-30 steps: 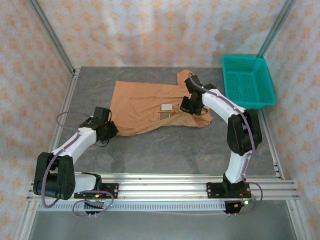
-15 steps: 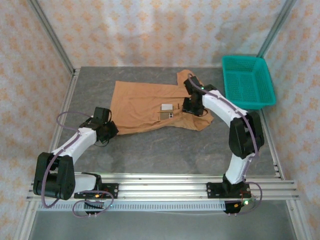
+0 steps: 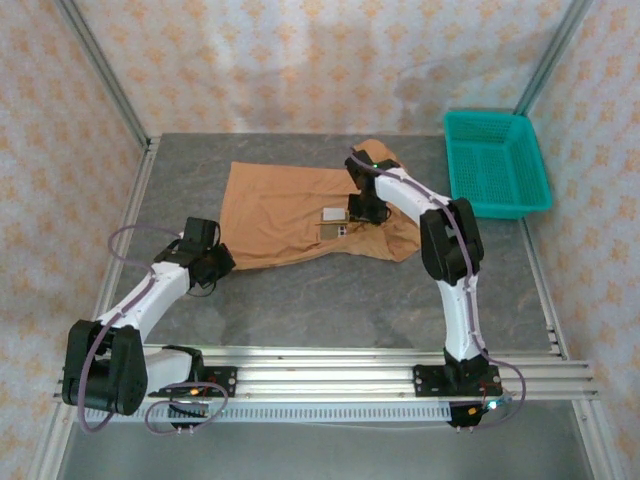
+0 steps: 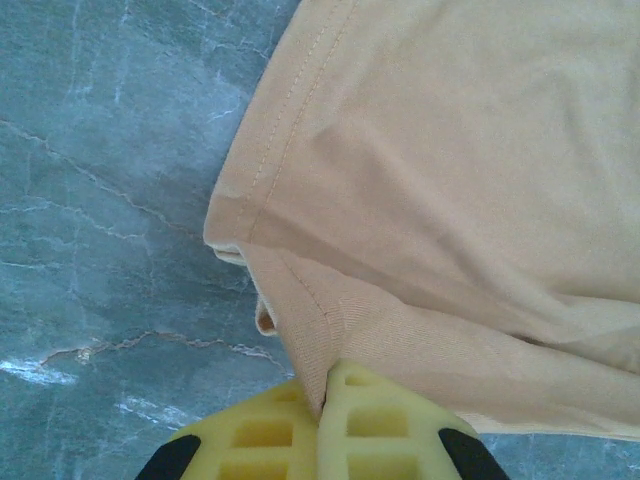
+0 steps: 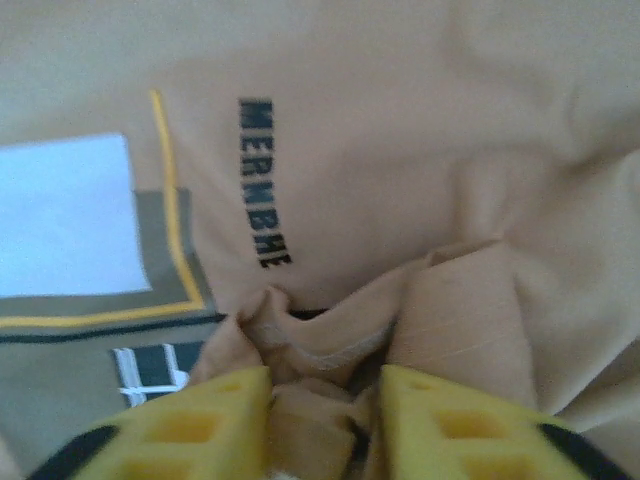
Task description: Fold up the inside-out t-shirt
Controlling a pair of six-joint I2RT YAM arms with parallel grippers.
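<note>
Lying spread on grey marbled tabletop (image 3: 300, 300), far centre: tan t-shirt (image 3: 280, 205). Walls (image 3: 300, 60) papered cream with orange motifs. Teal basket (image 3: 497, 165) at far right corner. White label patch (image 3: 333, 214) near shirt middle; beside it dark print (image 5: 263, 180), roughly "MERNBHE". Left hand (image 4: 325, 378) pressed together on shirt's near-left hem corner. Right hand (image 5: 325, 388) pinching bunched fold beside label.

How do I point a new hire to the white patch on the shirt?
On the grey table, find the tan t-shirt spread left of the green basket. Near its right side, just left of the right pincer, sits a small white patch. It is the only white spot on the plain cloth, with a darker label just nearer the arms.
</note>
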